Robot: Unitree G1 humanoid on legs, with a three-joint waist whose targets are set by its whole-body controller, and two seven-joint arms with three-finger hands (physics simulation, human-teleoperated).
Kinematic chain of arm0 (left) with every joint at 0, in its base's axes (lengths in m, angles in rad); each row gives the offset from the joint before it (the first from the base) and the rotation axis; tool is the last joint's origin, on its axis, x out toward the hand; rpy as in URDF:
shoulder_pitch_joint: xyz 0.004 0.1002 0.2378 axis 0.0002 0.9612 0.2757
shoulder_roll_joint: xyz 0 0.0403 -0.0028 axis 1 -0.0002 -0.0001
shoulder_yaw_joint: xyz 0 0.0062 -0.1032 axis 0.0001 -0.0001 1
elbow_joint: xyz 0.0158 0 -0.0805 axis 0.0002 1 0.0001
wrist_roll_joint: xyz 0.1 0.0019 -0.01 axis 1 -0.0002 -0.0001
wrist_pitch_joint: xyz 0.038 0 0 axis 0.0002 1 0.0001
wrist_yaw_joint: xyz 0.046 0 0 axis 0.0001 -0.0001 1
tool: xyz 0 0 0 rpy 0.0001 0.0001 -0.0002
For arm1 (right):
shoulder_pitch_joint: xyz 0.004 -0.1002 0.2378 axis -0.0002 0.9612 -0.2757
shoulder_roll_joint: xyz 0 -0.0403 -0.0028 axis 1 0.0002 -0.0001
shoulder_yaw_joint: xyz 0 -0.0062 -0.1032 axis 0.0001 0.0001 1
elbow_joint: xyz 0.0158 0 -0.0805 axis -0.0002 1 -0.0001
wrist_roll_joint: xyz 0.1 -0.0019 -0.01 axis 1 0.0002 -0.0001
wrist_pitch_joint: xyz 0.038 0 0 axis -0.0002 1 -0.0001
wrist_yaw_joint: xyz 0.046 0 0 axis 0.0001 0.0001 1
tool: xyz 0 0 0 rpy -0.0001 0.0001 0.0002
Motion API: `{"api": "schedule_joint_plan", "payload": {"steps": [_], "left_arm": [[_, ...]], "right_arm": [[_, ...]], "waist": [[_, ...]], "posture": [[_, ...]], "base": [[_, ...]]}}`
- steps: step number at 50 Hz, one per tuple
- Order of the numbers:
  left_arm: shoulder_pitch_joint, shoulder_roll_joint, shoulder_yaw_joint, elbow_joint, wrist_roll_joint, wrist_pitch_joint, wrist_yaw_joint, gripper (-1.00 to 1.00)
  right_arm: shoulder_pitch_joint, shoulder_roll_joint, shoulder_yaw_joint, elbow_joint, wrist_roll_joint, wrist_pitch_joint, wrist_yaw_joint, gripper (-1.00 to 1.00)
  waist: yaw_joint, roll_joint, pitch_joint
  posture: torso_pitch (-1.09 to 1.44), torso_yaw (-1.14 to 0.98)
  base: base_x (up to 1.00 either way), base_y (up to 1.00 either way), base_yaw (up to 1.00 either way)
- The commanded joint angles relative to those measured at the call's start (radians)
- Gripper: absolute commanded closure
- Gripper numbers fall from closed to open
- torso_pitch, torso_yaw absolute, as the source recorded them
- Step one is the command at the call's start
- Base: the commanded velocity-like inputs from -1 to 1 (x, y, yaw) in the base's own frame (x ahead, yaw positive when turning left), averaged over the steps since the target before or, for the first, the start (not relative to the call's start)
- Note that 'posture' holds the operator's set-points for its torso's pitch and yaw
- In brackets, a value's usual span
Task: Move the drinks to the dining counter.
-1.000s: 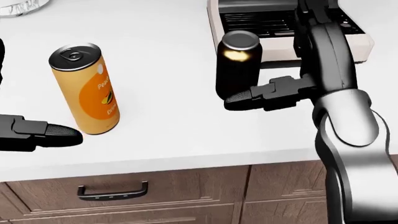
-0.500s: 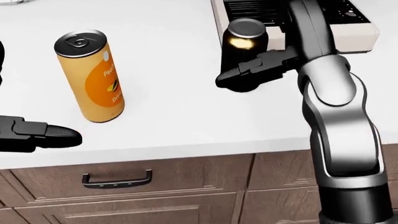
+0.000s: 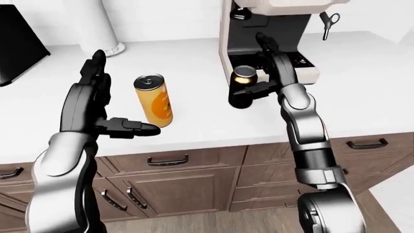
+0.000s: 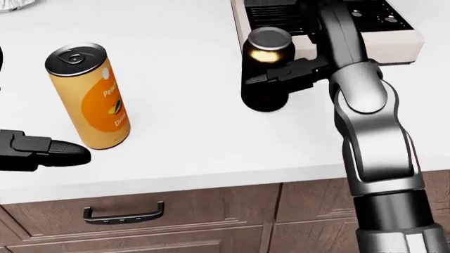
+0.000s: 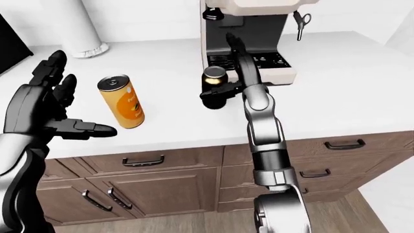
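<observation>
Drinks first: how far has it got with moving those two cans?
Nothing looks moved yet: the orange can and the dark can both stand on the white counter by the coffee machine. In hand: the right hand presses against the dark can; full grip is unclear. The left hand is open beside the orange can. Carrying both remains.

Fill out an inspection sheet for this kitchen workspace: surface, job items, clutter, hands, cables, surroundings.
Surface: white counter, bare between the drinks.
Job's things: orange can upright at head-view left; dark can upright beside the coffee machine.
Clutter: paper towel roll and a black appliance at the left-eye view's top left.
Grippers: right hand against the dark can, fingers on its near side, closure unclear; left hand open, apart from the orange can.
Cables: nothing seen.
Surroundings: brown wooden drawers with dark handles below the counter; white wall behind.
</observation>
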Motion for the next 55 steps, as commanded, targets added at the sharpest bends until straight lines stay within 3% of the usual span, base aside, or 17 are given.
{"api": "schedule_joint_plan", "payload": {"steps": [1, 7, 28, 40, 55], "left_arm": [[-0.022, 0.012, 0.009, -0.025, 0.004, -0.028, 0.005, -1.0], [-0.016, 0.012, 0.009, -0.018, 0.007, -0.038, 0.006, -1.0], [0.004, 0.004, 0.008, -0.012, 0.023, -0.056, 0.001, -1.0], [-0.001, 0.008, 0.011, -0.015, 0.024, -0.049, -0.004, -1.0], [-0.001, 0.015, 0.017, -0.03, 0.025, -0.036, -0.011, -1.0]], "right_arm": [[-0.034, -0.006, -0.005, -0.04, 0.002, -0.031, -0.006, -0.75], [0.006, -0.009, -0.009, -0.127, 0.007, 0.018, 0.012, -0.73], [-0.018, 0.021, 0.007, 0.028, 0.005, -0.094, -0.012, -0.55], [-0.003, 0.023, 0.008, 0.012, 0.007, -0.09, -0.005, -0.55], [0.021, 0.03, 0.011, -0.003, 0.002, -0.09, -0.006, -0.4]], "waist": [[0.0, 0.002, -0.026], [0.001, -0.001, -0.022], [-0.003, 0.004, -0.022], [-0.001, 0.003, -0.024], [0.0, 0.003, -0.027]], "posture": [[0.0, 0.0], [0.0, 0.0], [0.0, 0.0], [0.0, 0.0], [0.0, 0.0]], "base": [[0.0, 0.0, 0.0], [0.0, 0.0, 0.0], [0.0, 0.0, 0.0], [0.0, 0.0, 0.0], [0.0, 0.0, 0.0]]}}
